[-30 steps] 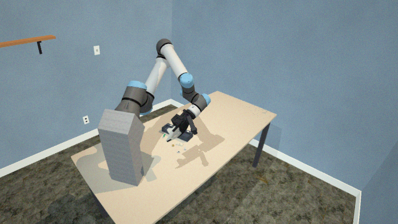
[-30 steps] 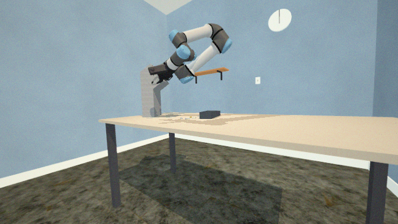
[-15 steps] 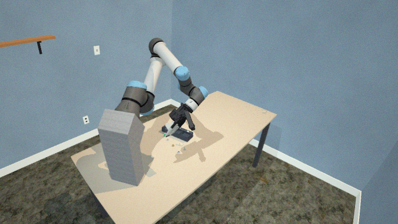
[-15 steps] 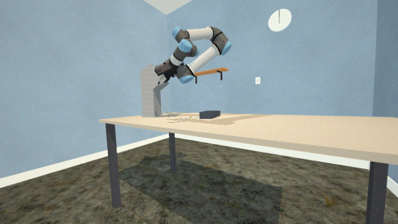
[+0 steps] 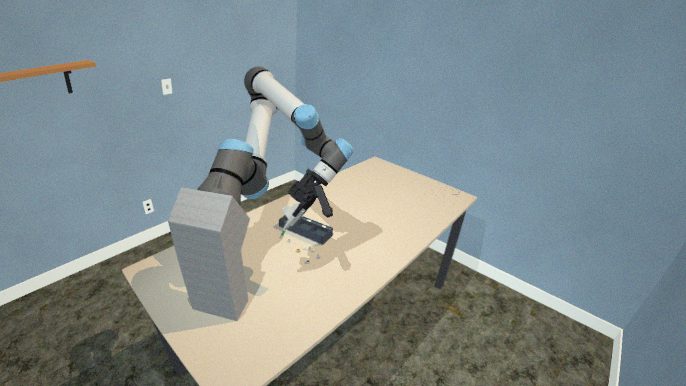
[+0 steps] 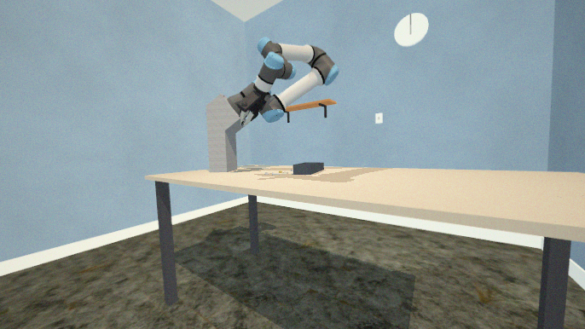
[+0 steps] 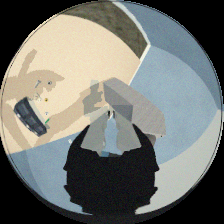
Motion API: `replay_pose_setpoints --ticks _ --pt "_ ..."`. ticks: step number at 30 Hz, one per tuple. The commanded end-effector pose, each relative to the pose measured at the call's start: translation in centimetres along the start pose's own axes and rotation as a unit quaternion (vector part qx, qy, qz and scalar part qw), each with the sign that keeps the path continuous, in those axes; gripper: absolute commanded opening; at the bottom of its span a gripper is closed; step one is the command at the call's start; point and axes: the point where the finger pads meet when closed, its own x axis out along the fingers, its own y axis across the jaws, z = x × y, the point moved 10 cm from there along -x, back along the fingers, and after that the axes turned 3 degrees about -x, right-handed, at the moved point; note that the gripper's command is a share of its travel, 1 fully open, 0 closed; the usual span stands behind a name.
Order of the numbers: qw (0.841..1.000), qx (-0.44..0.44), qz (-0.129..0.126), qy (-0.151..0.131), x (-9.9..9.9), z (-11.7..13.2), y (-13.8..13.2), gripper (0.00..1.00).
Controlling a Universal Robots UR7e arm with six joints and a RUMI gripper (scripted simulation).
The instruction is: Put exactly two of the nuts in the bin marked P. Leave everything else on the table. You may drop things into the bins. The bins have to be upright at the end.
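Note:
A dark, low bin block (image 5: 306, 228) (image 6: 308, 168) (image 7: 29, 117) with several compartments stands upright on the table (image 5: 390, 200); I cannot read its letters. Several small nuts and other small parts (image 5: 305, 252) (image 6: 273, 172) (image 7: 42, 95) lie loose on the table just in front of it. A small green part (image 5: 283, 233) (image 7: 46, 121) lies by the bin's end. My gripper (image 5: 289, 220) (image 6: 244, 121) (image 7: 111, 111) hangs well above the table, tilted toward the arm's pedestal. Its fingers are shut, and I see nothing between them.
The grey pedestal (image 5: 210, 250) (image 6: 221, 136) (image 7: 125, 102) of the arm stands on the table close to the gripper. The table's edges are near in the exterior view (image 6: 384, 204). A wall shelf (image 5: 45, 70) is far off.

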Motion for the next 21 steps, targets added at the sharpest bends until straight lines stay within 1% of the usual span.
replay_pose_setpoints --ticks 1,2,4,6,10,12,14,16,19,21 --pt "0.998 -0.049 -0.034 0.009 -0.4 1.3 -1.0 0.04" --pt "0.997 -0.062 -0.043 0.013 -0.6 1.7 -1.3 0.04" --pt "0.997 -0.062 -0.043 0.013 -0.6 1.7 -1.3 0.04" --pt "0.993 -0.095 -0.063 0.026 -0.9 2.4 -2.1 0.04" --pt "0.993 -0.095 -0.063 0.026 -0.9 2.4 -2.1 0.04" --pt "0.988 -0.127 -0.081 0.04 -1.2 3.2 -2.9 0.04" --pt "0.988 -0.127 -0.081 0.04 -1.2 3.2 -2.9 0.04" --pt "0.981 -0.16 -0.099 0.057 -1.6 3.9 -3.6 0.04" --pt "0.981 -0.16 -0.099 0.057 -1.6 3.9 -3.6 0.04" --pt "0.972 -0.192 -0.115 0.075 -1.9 4.5 -4.4 0.04"
